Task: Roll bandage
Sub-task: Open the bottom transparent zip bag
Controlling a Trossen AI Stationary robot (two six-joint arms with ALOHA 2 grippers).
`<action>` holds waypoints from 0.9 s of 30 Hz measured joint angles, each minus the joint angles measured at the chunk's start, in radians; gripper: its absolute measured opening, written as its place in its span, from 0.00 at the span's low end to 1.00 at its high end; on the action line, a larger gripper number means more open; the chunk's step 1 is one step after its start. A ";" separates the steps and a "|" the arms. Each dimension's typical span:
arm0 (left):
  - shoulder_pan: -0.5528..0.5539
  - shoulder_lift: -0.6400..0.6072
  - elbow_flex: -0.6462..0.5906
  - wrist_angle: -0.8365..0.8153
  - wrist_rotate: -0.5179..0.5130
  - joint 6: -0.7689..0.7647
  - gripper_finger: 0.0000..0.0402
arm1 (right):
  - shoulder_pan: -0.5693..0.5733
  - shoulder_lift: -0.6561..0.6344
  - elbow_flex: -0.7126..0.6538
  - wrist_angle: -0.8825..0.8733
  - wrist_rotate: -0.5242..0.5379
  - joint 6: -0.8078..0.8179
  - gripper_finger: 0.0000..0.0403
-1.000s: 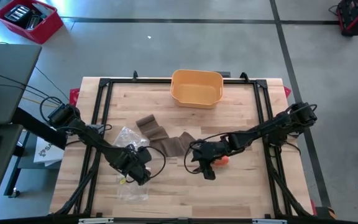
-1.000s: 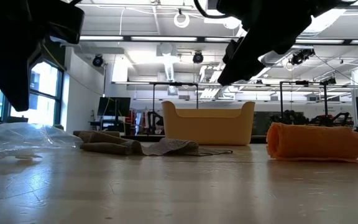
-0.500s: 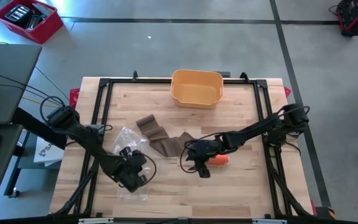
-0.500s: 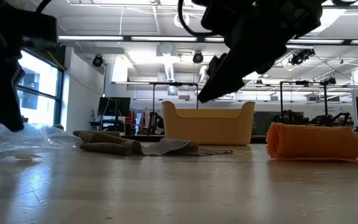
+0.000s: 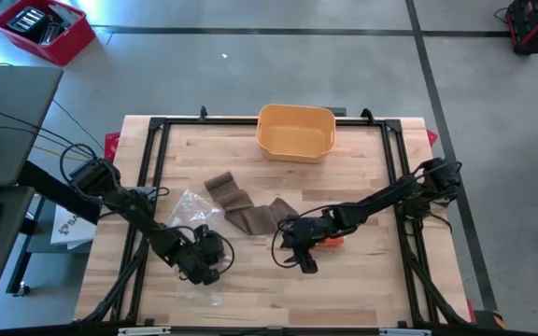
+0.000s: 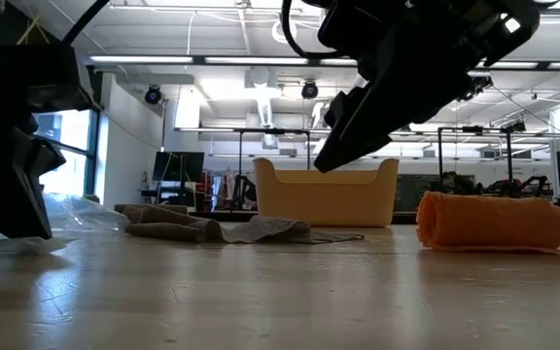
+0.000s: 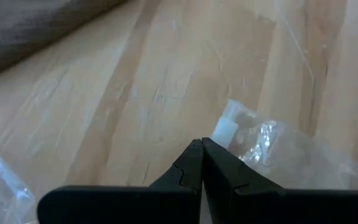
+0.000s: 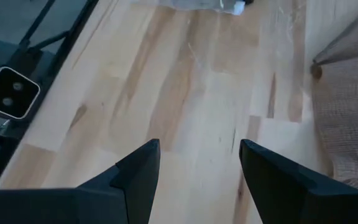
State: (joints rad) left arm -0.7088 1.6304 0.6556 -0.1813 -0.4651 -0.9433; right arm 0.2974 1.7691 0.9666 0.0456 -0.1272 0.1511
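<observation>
beside the brown bandage (image 5: 250,213), the right gripper (image 5: 290,254) is hovering spread to grab its end, while the left gripper (image 5: 204,264) is sitting pressed together on plastic wrap (image 5: 197,207).

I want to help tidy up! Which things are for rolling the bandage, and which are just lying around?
For the job: brown bandage, left gripper, right gripper.

Lying about: orange roll, yellow bin, plastic wrap.
</observation>
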 joint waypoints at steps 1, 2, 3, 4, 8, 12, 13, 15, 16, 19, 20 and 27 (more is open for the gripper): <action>0.005 0.001 -0.002 0.010 -0.015 0.007 0.01 | 0.000 0.000 0.000 0.000 0.004 -0.006 0.54; 0.012 0.001 -0.002 0.025 -0.024 0.013 0.01 | 0.000 0.000 0.000 0.000 0.009 -0.010 0.54; 0.023 0.003 -0.003 0.041 -0.033 0.020 0.01 | -0.001 0.000 0.000 0.001 0.018 -0.007 0.54; 0.033 0.004 -0.005 0.057 -0.041 0.033 0.01 | -0.001 0.000 0.000 0.001 0.024 0.000 0.54; 0.097 0.002 -0.006 0.068 -0.072 0.041 0.01 | -0.001 0.000 0.000 -0.001 0.053 -0.019 0.54; 0.165 -0.023 -0.007 0.045 -0.032 0.051 0.01 | -0.005 0.000 0.000 -0.002 0.089 -0.063 0.54; 0.171 -0.038 -0.007 0.049 -0.011 0.086 0.01 | -0.007 0.000 0.000 -0.001 0.093 -0.065 0.54; 0.170 -0.068 -0.006 0.071 0.060 0.173 0.03 | -0.010 0.000 0.000 -0.003 0.092 -0.063 0.54; 0.169 -0.078 -0.005 0.081 0.108 0.213 0.05 | -0.012 0.000 0.000 -0.003 0.092 -0.062 0.54; 0.161 -0.091 -0.005 0.096 0.229 0.244 0.13 | -0.012 0.000 0.000 -0.005 0.092 -0.062 0.54; 0.152 -0.089 -0.005 0.096 0.253 0.238 0.16 | -0.012 0.000 0.000 -0.005 0.092 -0.061 0.54; 0.080 0.002 0.001 0.111 0.201 0.276 0.39 | -0.012 -0.001 0.000 -0.007 0.092 -0.026 0.54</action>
State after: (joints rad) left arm -0.6292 1.6324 0.6563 -0.0707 -0.2641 -0.6670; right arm 0.2858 1.7681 0.9665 0.0383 -0.0349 0.1248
